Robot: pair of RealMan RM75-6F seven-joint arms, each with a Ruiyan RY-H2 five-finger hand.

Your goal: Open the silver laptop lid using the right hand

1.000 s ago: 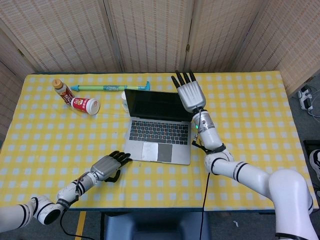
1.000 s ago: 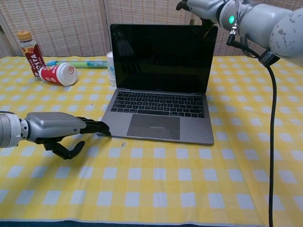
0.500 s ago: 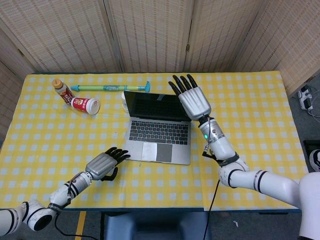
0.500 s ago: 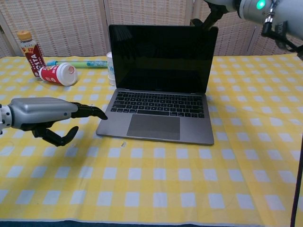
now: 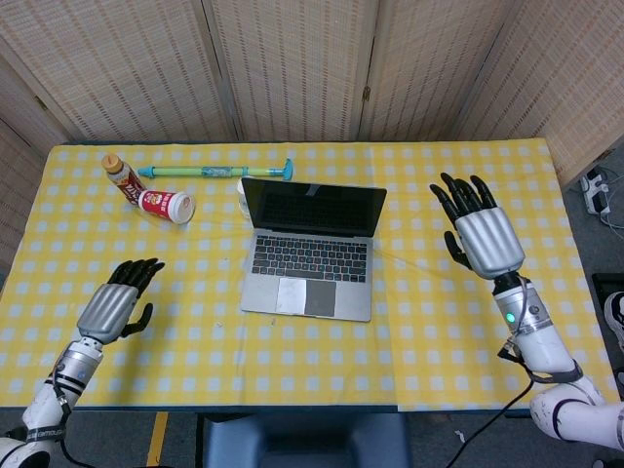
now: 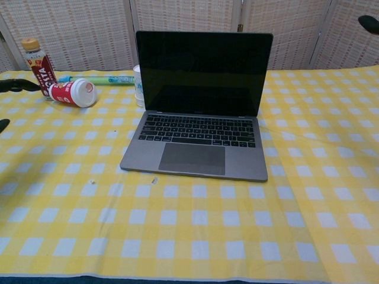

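Silver laptop (image 5: 310, 247) in mid of table, lid up, dark screen facing the robot's side. Long side runs left-right, hinge at far edge, keys and flat touch pad on near half. Screen stands near upright in chest view (image 6: 204, 66). Smooth metal body, black keys, glossy black screen.

Yellow and white check cloth (image 5: 458, 312) over whole table, soft, a few creases.

Right hand (image 5: 478, 234) well to right of laptop, up off the cloth, not touching it. Fingers apart and straight, holds nothing. Grey metal back, black fingers. Only a dark fingertip at top right edge in chest view.

Left hand (image 5: 115, 302) near left front of table, well apart from laptop. Fingers spread a bit, holds nothing. Same grey back, black fingers.

Behind laptop on left: white cup (image 6: 138, 86) just beside lid's far left corner, mostly hidden; can't tell what's in it. Red and white cup (image 5: 166, 205) lying on its side, white lidded end pointing right; can't tell if anything inside. Small bottle (image 5: 121, 175) w/ tan cap and red label touching the red cup, standing up in chest view (image 6: 37, 59). Long green and blue plastic stick (image 5: 214, 172) lying flat near far edge, running left-right.

Woven straw-like screens (image 5: 292, 68) behind table.
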